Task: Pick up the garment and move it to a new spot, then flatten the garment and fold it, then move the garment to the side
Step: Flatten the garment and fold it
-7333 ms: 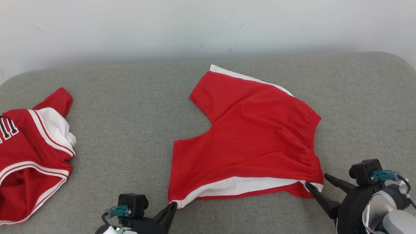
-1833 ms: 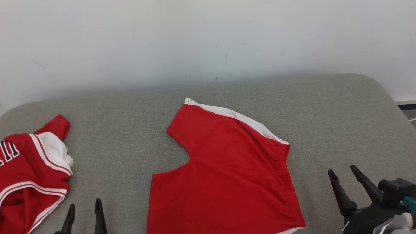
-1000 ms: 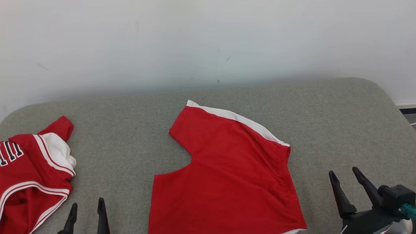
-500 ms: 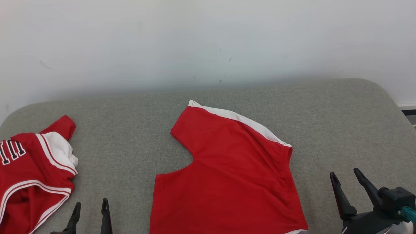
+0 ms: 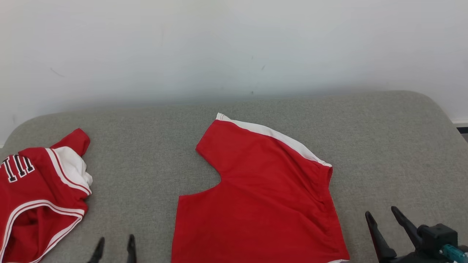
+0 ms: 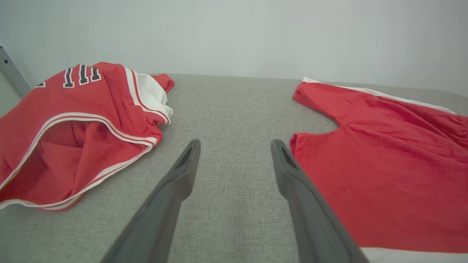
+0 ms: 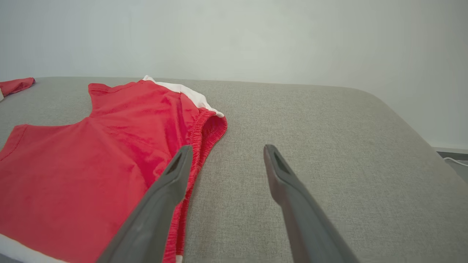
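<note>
Both have let go of the red shorts [image 5: 263, 204] and drawn back, left end effector [image 5: 115, 239] at 7 o'clock, right end effector [image 5: 381, 212] at 4 o'clock, fingers apart and empty, shorts flattened mid-surface [image 5: 146, 146] toward 6 o'clock, folding seemingly still ahead.

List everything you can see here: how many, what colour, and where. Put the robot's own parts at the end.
padded surface: one, grey, across the whole foreground
wall: one, white, behind the padded surface
shorts: one, red with a white side stripe, spread flat at the middle of the padded surface
jersey: one, red with white trim and dark lettering, crumpled at the left end
left claw: one, dark, open and empty, over bare surface between the jersey and the shorts
right claw: one, dark, open and empty, by the waistband on the right side of the shorts
</note>
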Robot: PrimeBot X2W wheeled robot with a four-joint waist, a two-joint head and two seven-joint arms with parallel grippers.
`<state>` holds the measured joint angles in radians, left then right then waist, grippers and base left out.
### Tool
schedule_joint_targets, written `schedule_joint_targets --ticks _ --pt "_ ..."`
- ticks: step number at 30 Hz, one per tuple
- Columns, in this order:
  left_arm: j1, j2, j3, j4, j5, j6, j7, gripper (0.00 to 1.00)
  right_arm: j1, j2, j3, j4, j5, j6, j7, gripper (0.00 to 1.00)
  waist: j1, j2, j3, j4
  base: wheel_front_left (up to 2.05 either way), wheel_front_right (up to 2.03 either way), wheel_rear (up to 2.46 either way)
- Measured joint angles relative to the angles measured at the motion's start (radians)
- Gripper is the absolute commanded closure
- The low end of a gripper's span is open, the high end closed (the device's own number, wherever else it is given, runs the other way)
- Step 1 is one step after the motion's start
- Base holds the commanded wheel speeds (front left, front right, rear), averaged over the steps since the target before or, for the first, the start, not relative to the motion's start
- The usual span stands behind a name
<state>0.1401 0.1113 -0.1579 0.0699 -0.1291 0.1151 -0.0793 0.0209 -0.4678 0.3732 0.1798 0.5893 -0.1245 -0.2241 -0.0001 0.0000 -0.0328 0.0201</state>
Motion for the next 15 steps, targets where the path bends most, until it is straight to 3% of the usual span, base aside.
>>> schedule_joint_targets --ticks 15 --pt "0.048 -0.011 -0.124 0.021 -0.048 -0.126 0.159 0.0 0.069 0.004 0.059 -0.04 0.067 0.028 0.133 0.0 0.0 0.0 0.019 0.022 0.0 0.0 0.0"
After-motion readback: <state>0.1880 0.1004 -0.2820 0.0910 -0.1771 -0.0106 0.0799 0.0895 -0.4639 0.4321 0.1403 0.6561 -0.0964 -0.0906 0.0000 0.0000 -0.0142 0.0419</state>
